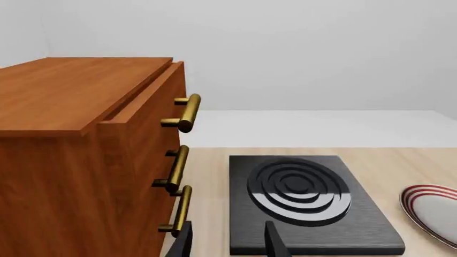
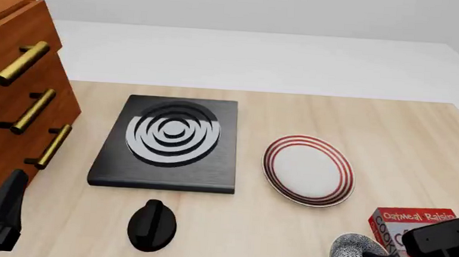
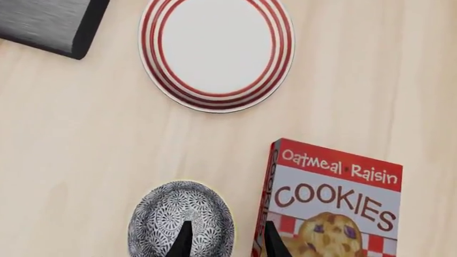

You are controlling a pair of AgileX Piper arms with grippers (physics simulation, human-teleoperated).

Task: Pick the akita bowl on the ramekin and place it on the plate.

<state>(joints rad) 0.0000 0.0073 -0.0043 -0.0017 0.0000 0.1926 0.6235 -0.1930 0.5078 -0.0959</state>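
Hovering over the speckled black-and-white akita bowl (image 3: pixel 181 219) at the front view's lower right, the right gripper (image 3: pixel 227 241) is spread, one finger over the bowl's inside, the other beside the red cardboard cookie box (image 3: pixel 333 206). Risk: that finger snags the box. The red-ringed white plate (image 2: pixel 272 167) sits up-left. The ramekin is hidden. Left gripper (image 1: pixel 228 243) idles apart, empty.

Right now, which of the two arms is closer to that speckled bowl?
The right. Its end effector hangs just above the akita bowl, one finger over its inside. The left end effector is far across the table, by the wooden drawers.
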